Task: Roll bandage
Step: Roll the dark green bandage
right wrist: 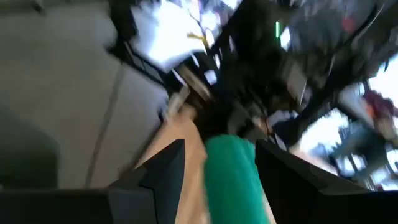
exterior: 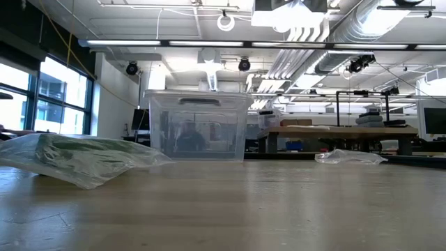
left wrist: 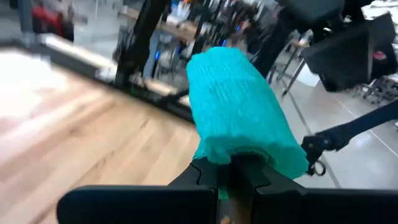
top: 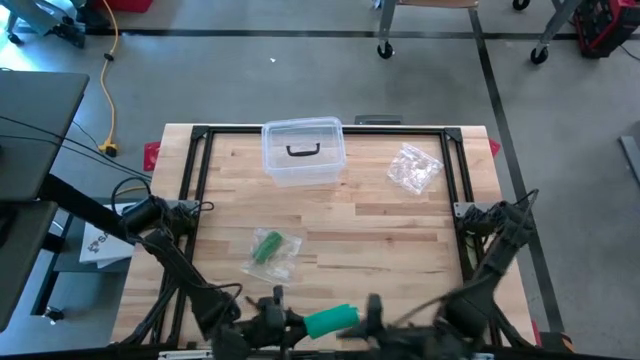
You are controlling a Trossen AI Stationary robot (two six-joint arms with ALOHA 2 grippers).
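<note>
A teal-green bandage roll (top: 330, 320) hangs above the table's near edge, between my two grippers. My left gripper (top: 298, 322) is shut on its left end, and the roll (left wrist: 239, 106) sticks out beyond the fingers in the left wrist view. My right gripper (top: 364, 314) stands open at the roll's right end. In the right wrist view its two fingers (right wrist: 163, 167) flank the roll (right wrist: 233, 180), with a gap showing on one side. Neither gripper shows in the low view. My left gripper pinches the roll's near end (left wrist: 244, 157) between its two shut fingers. The fingers come roughly level from the table's left and lie along the roll. The roll sticks out past them, lifted clear of the table. My right gripper: I cannot tell whether its fingers touch the roll.
A clear lidded box (top: 302, 150) stands at the far middle, with a crumpled clear wrapper (top: 415, 168) to its right. A plastic bag holding a green roll (top: 270, 252) lies left of centre. A black frame (top: 200, 135) rims the table.
</note>
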